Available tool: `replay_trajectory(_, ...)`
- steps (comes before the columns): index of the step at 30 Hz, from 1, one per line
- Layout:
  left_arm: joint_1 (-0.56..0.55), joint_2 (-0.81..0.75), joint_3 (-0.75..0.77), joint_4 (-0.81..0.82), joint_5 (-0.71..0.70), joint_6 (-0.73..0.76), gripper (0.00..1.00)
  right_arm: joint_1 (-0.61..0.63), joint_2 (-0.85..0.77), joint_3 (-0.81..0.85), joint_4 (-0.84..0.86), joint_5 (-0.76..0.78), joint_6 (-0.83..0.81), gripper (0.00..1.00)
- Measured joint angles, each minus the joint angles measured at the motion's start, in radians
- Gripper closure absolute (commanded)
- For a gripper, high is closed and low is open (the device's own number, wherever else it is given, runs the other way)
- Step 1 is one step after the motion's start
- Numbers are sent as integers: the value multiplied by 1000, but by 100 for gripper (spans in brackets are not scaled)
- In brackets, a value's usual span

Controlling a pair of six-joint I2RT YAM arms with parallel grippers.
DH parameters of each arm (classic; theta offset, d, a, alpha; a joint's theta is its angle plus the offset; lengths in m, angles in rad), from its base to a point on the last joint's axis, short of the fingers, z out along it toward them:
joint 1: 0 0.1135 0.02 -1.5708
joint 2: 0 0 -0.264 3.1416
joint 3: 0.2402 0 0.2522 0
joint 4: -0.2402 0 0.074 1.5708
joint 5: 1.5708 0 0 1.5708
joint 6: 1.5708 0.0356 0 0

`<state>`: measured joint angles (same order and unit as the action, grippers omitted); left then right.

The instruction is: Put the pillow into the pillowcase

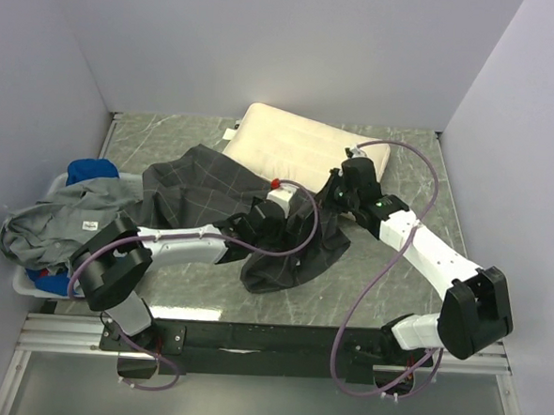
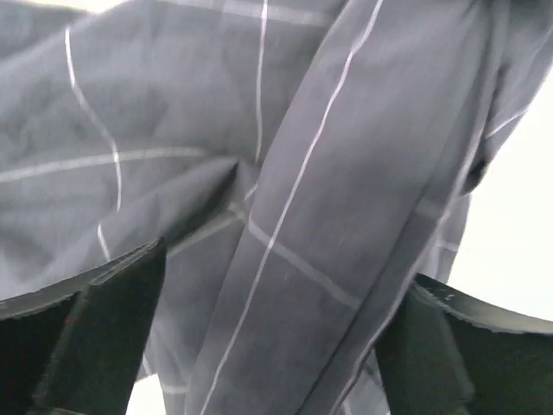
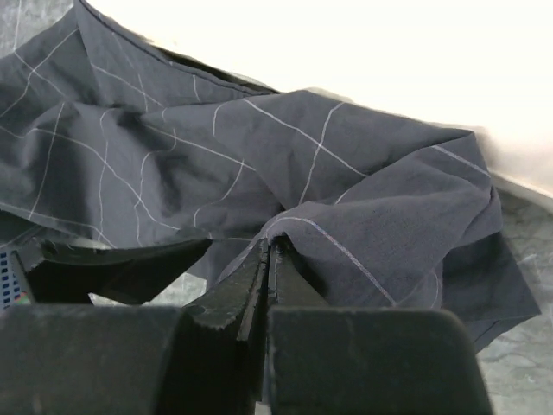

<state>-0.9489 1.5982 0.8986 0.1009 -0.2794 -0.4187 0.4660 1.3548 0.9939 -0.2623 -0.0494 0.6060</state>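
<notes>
The pillow (image 1: 304,141) lies flat at the upper middle of the overhead view, wholly outside the pillowcase (image 1: 207,196). The pillowcase is heaped in loose folds across the centre of the tabletop (image 1: 429,174), and its far edge rests against the pillow's near side.

The right hand (image 3: 270,246) has its fingers pressed together on a raised ridge of the dark checked cloth, low in the middle of its wrist view. That pinch is probably there to lift one layer and find or hold the mouth of the case.

The left hand (image 2: 285,268) is spread wide, with one finger at each lower corner of its view and a long fold of pillowcase running between them. It clamps nothing. I judge it is placed to take a second hold, so the opening can be pulled apart toward the pillow.

The task looks to be at an early stage, as the opening is not yet spread.
</notes>
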Motion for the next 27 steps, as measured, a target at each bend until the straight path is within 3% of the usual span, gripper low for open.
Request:
replay_trajectory(1, 9, 4, 0, 23, 9, 7, 35, 2, -2, -3, -2, 0, 2, 98)
replay_trajectory(3, 16, 4, 0, 62, 24, 7, 68, 3, -1, -3, -2, 1, 2, 94)
replay_trajectory(4, 22, 4, 1, 86, 32, 6, 99, 3, 0, -3, -2, 2, 2, 82)
replay_trajectory(6, 35, 3, 0, 116, 52, -15, 99, 3, 7, 1, -6, 5, -3, 68)
replay_trajectory(7, 49, 2, -1, 124, 61, -31, 99, 3, 15, 7, -12, 7, -4, 51)
replay_trajectory(10, 116, -16, -30, 127, 85, -112, 99, 3, 46, 47, -37, 29, -21, 21)
replay_trajectory(11, 148, -27, -49, 119, 91, -155, 99, 3, 55, 66, -43, 40, -30, 16)
replay_trajectory(18, 343, -132, -262, 34, 110, -446, 99, 8, 198, 315, -59, 141, -137, 1)
replay_trajectory(27, 457, -227, -364, -34, 126, -608, 99, 48, 759, 886, -103, 220, -271, 0)
